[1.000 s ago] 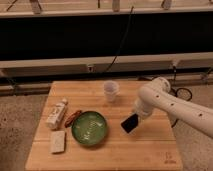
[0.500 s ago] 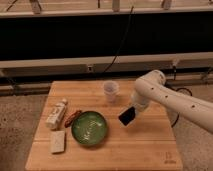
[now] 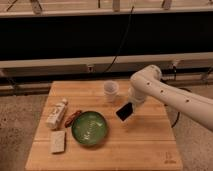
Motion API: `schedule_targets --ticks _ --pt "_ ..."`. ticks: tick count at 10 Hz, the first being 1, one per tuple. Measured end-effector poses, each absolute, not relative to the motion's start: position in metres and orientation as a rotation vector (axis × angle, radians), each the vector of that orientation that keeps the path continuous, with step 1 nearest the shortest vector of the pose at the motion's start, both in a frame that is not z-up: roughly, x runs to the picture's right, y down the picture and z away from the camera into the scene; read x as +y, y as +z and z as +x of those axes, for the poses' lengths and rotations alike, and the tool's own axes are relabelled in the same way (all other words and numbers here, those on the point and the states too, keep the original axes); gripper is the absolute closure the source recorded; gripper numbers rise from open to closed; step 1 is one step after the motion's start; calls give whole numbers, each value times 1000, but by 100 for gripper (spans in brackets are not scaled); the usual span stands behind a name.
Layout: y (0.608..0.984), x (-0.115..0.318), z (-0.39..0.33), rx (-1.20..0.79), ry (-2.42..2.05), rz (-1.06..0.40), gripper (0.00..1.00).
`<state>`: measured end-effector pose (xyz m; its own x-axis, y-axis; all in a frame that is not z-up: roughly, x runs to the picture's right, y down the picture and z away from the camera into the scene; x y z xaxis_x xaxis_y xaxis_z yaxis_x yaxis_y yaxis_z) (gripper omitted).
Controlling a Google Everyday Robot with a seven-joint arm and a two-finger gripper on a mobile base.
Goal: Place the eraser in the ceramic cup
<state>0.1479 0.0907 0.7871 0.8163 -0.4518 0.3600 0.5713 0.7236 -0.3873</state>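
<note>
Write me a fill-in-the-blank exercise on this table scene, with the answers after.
1. The claw, in the air beside the ceramic cup, is shut on the black ____.
2. The wide bowl is ____ in colour.
3. The table under them is made of ____.
Missing words: eraser; green; wood.

Wooden table (image 3: 145, 147) on speckled floor (image 3: 20, 122); dark wall panel (image 3: 60, 37) behind.

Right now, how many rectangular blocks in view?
2. The black eraser, held in the gripper right of the ceramic cup; the pale beige block on the table, left of the green bowl. None looks hidden.
</note>
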Motion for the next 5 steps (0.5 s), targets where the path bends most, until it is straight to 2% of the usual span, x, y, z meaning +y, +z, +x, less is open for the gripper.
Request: schedule_targets --ticks 5 --pt "800 58 130 -246 -607 -481 95"
